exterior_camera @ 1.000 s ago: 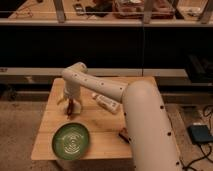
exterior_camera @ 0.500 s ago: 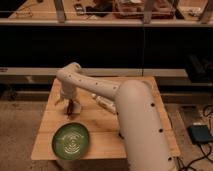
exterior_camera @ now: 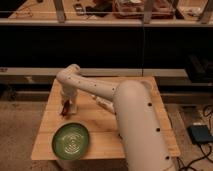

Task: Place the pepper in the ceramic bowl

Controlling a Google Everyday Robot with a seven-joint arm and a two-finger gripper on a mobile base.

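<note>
The green ceramic bowl [exterior_camera: 71,141] sits at the front left of the wooden table [exterior_camera: 145,127]. Concentric rings show inside it, and it holds nothing. My gripper [exterior_camera: 66,107] hangs down from the bent arm over the left part of the table, just behind and above the bowl's far rim. A small dark red pepper [exterior_camera: 64,111] shows at the fingertips, not yet held. The gripper is still partly open, closing on it.
My thick white arm [exterior_camera: 130,115] crosses the table from the front right to the back left and hides much of its middle. A dark shelf unit [exterior_camera: 100,40] stands behind the table. A blue-grey box [exterior_camera: 200,134] lies on the floor at the right.
The gripper has moved a little down and toward the front of the table, closer to the bowl. The bowl has not moved.
</note>
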